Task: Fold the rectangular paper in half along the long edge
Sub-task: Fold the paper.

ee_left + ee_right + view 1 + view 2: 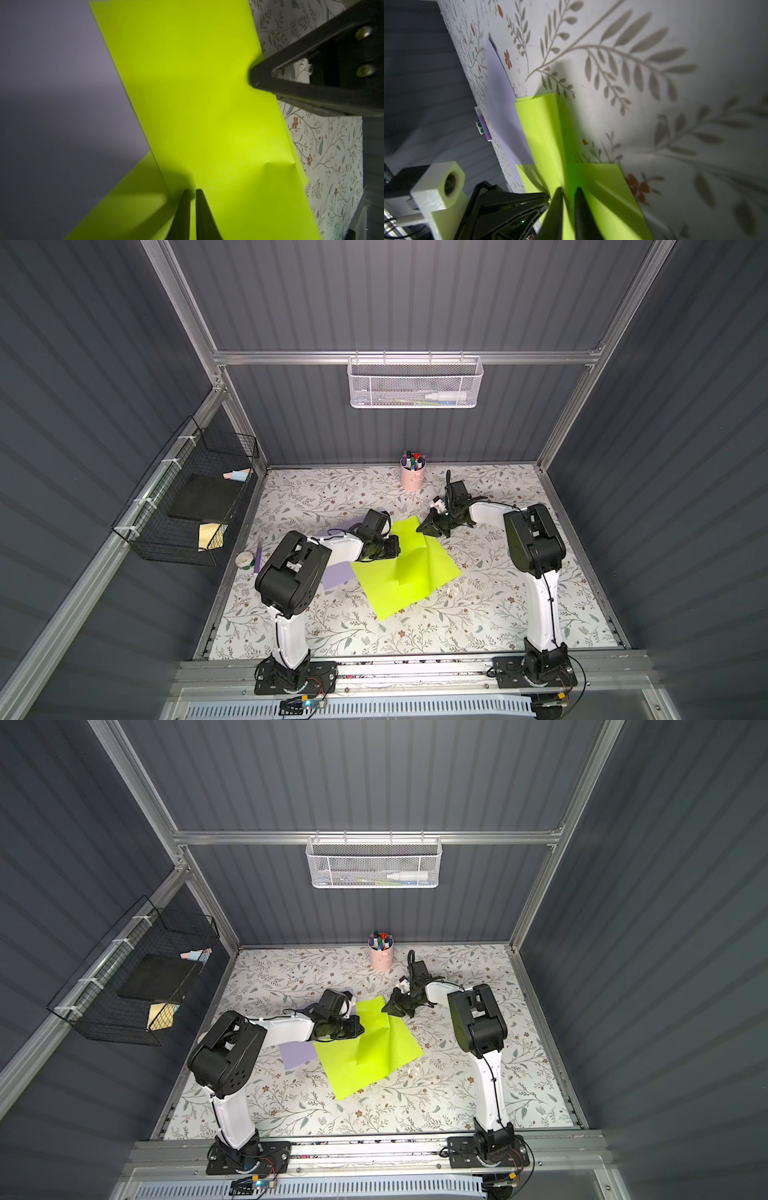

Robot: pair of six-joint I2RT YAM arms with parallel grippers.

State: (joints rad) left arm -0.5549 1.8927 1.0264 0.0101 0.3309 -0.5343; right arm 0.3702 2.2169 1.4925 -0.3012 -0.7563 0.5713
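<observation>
**Lime paper half lifted, both arms gripping**

On the flowered surface, nearer to us than the pink pen cup, we see the lime paper lying askew, with one flap raised off its lower half. A lilac sheet peeks out from under it, off to the left of the cup. Closer to the cup, our left fingers are pinched together on the flap's edge. Nearest the cup, our right fingers clamp the paper's far corner, crimping it into a ridge.

No legible text, label, brand, number or sign anywhere in view.
</observation>
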